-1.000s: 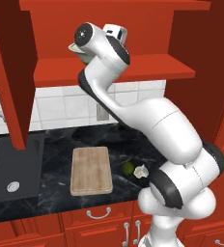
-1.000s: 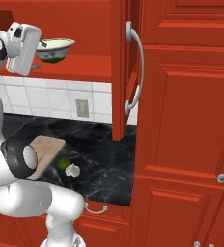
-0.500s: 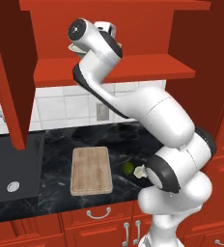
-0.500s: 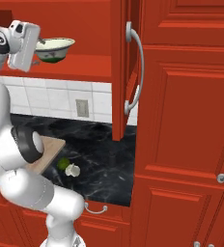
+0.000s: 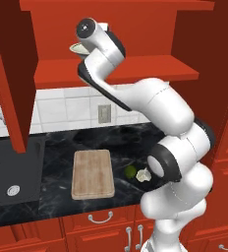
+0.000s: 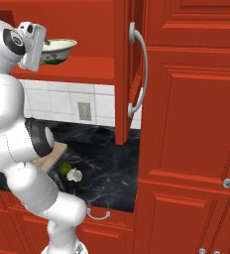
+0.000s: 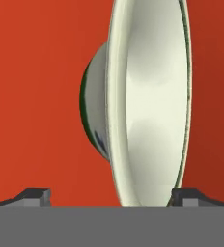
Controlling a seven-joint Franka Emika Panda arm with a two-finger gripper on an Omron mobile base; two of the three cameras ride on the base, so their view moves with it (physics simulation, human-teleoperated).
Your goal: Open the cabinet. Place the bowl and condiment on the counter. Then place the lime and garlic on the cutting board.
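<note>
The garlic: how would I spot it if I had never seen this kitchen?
Look at the black marble counter below the open red cabinet. Right of the wooden cutting board two small things lie side by side, close by the robot's body. The garlic is the lumpy white one; its neighbour, the lime, is round and green.

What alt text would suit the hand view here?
A cream-white bowl with a green outside, seen edge-on because the camera is rolled, stands between the tips of the open gripper, its rim close to one fingertip. Behind it is the red cabinet interior.
</note>
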